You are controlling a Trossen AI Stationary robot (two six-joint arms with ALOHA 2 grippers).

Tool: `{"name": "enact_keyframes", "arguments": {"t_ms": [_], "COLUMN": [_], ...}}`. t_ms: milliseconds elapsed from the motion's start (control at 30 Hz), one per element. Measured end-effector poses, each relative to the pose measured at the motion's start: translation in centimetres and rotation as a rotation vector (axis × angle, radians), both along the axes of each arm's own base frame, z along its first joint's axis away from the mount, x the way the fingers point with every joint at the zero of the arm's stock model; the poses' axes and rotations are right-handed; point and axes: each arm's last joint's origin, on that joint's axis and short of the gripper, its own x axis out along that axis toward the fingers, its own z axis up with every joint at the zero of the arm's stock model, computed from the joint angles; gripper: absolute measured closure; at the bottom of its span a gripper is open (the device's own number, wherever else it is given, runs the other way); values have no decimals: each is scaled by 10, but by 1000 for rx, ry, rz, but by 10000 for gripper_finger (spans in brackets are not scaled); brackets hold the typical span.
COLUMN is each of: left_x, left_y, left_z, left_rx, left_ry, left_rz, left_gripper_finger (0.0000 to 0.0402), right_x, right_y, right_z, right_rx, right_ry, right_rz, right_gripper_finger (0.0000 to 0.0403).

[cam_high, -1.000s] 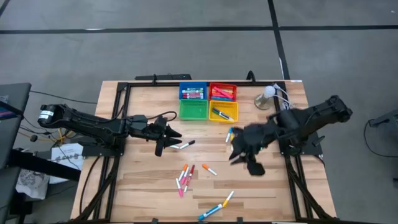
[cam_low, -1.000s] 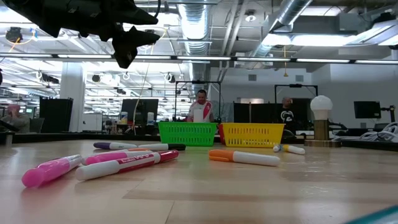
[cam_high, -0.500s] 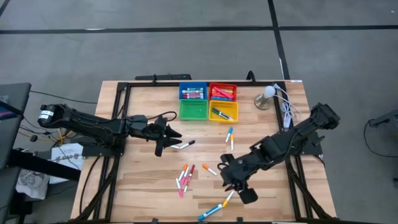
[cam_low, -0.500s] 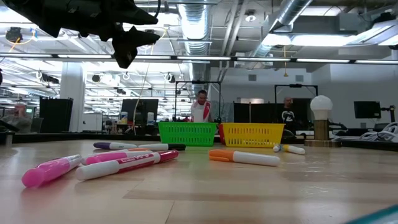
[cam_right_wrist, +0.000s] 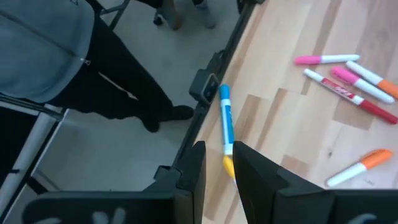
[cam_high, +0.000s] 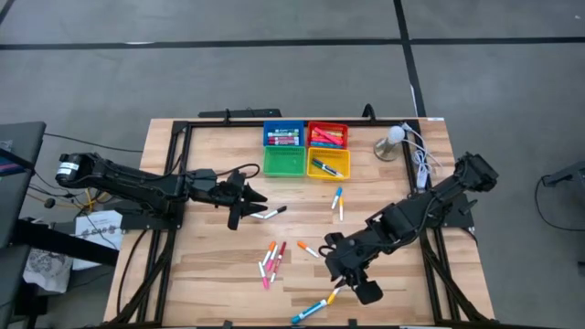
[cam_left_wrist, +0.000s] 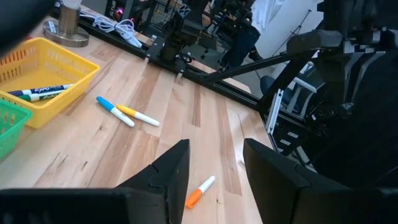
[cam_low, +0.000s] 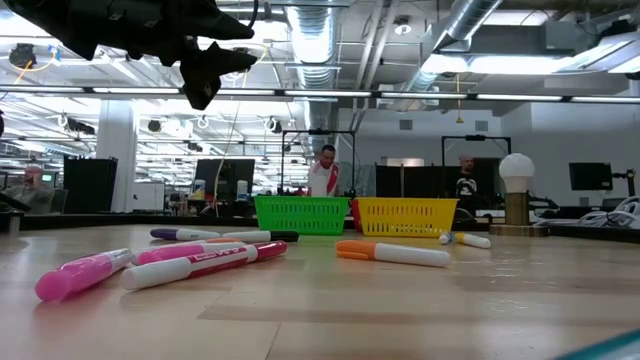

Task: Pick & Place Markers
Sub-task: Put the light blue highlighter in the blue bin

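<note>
Down near the worktop's (cam_high: 219,274) front edge, a yellow marker (cam_right_wrist: 228,165) and blue marker (cam_right_wrist: 224,122) lie end to end; the right claw (cam_right_wrist: 216,163), slightly parted, hovers over them. Left claw (cam_left_wrist: 214,171) waits half-open, empty.

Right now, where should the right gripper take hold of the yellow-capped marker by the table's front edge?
Mid-barrel, from straight above, jaws across its width: the yellow-capped marker lies flat, end to end with the blue marker, so gripping near the cap might catch both.
</note>
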Motion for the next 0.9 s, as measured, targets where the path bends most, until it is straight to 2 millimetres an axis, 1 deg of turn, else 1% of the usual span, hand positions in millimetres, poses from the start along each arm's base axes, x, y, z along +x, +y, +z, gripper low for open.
{"name": "enact_keyframes", "arguments": {"t_ms": [167,300,433,533,667,900], "left_x": [0,0,0,0,0,0], "left_y": [0,0,0,0,0,0], "left_z": [0,0,0,0,0,1], "left_rx": [0,0,0,0,-1,-1], "left_ry": [0,0,-2,-5,-6,-7], "left_rz": [0,0,0,0,0,0], "left_gripper_finger": [251,251,251,251,251,251], "right_x": [-6,-8,-11,-11,-4,15], "right_y": [10,14,18,25,38,59], "right_z": [-1,-1,-2,-8,-25,-71], "right_rx": [-24,-64,-77,-94,-116,-163], "right_ry": [-9,-37,-46,-38,-10,52], "right_rz": [5,-9,-6,4,24,41], "right_gripper_finger": [333,327,309,288,258,224]}}
